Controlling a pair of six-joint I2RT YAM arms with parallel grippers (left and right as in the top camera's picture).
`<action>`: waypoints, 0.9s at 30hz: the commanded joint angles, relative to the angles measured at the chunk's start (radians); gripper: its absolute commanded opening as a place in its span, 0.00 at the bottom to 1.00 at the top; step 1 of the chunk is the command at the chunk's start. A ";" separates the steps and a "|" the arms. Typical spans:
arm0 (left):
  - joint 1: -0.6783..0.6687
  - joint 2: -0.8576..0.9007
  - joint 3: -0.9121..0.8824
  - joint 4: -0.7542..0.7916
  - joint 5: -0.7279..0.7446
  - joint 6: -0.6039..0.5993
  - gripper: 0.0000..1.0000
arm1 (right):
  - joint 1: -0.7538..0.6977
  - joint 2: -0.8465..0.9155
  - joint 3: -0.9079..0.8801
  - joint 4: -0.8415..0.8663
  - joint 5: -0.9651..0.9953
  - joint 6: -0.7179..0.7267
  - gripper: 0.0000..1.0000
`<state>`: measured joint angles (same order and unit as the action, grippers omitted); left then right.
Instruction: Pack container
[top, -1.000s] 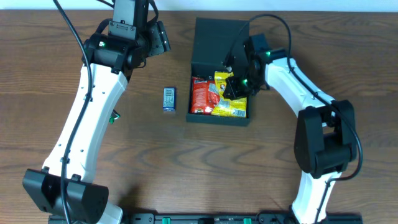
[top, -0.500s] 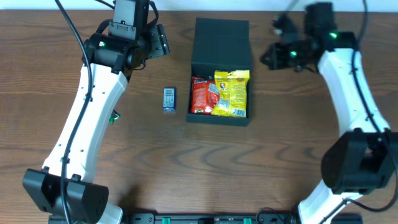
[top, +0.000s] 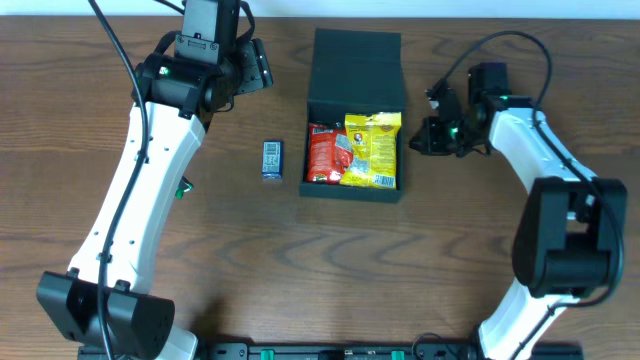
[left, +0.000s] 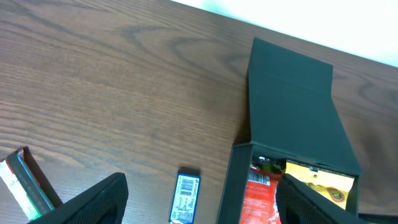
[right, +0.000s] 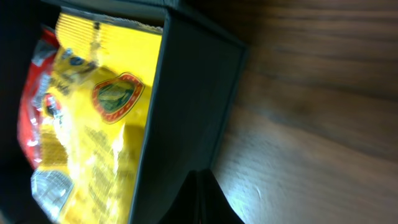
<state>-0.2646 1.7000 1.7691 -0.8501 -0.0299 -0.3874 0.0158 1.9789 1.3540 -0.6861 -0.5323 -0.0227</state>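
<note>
Cardboard container (top: 350, 191): dark and matte, in the middle of the wooden table (top: 60, 100); its flap lid (top: 356, 62) lies open toward the far side.
Contents: a red packet (top: 321, 153) at the left and a yellow packet (top: 372, 150) at the right, side by side, covering most of the floor.
Outside: a small blue packet (top: 272, 160) lies flat on the table, near the container's left wall but not touching it.
Left gripper (top: 258, 64): jaws wide apart with nothing between them, above the table, far-left of the container.
Right gripper (top: 425, 140): jaws closed together on nothing, just beside the container's right wall.
Step in hand: I judge the filling is partly done, with one packet waiting outside.
Next move: probably the right gripper must push the container to the left. Then probably the left gripper must come down over the blue packet, take it across its narrow side and lay it in the container. Little room is free there. After that, the lid must be closed.
Hard to see: a red-and-green thing (left: 18, 180) is cut off at the edge of the left wrist view, and I cannot tell what it is. The right wrist view is blurred.
</note>
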 joint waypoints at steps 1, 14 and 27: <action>0.003 0.013 0.000 -0.010 -0.003 0.018 0.77 | 0.035 0.050 -0.002 0.018 -0.023 0.026 0.01; 0.003 0.013 0.000 -0.037 -0.003 0.026 0.77 | 0.105 0.055 0.000 0.102 0.006 0.049 0.01; 0.003 0.013 0.000 -0.044 -0.003 0.045 0.77 | 0.117 0.060 0.000 0.280 0.005 0.075 0.01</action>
<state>-0.2646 1.7000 1.7691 -0.8894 -0.0299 -0.3679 0.1116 2.0262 1.3499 -0.4183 -0.5007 0.0383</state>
